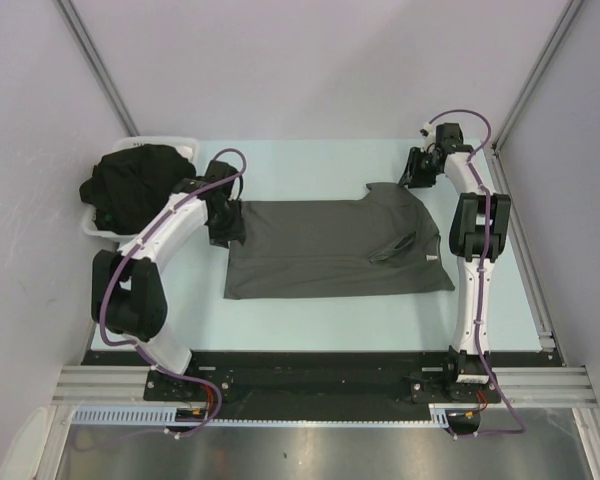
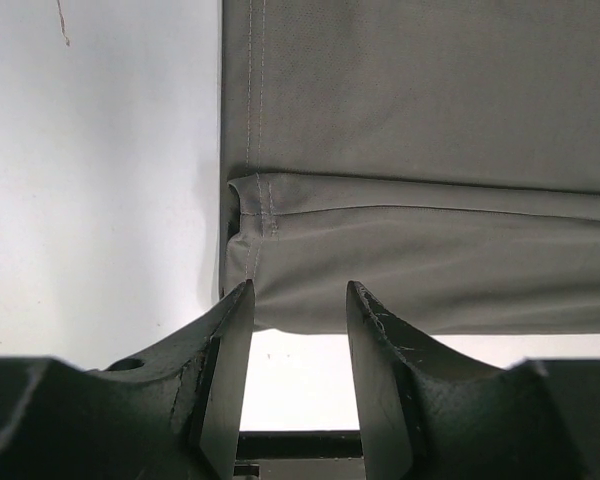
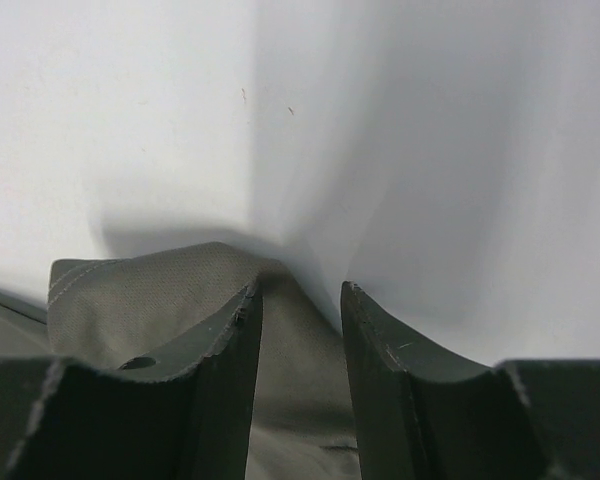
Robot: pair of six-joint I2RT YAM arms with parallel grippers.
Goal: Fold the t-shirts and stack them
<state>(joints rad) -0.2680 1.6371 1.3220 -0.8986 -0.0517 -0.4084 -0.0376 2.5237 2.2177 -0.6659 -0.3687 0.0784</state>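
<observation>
We find left gripper (image 2: 298, 286) and right gripper (image 3: 301, 287) spread at edges of the charcoal t-shirt (image 1: 320, 255); we advise deep, two-layer pinches.

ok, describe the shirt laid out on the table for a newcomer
On the pale table, dead centre, the charcoal grey t-shirt lies partly folded. The black shirts sit bunched in the white tray far left; this one is grey and alone.

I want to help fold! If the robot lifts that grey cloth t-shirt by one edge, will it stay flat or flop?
Probably flop: the charcoal grey cloth t-shirt lies limp on the table with a crease in it. Pushed, it likely bunches, since its cloth humps up beside the right gripper. Its thin stitched edge suggests it is light.
</observation>
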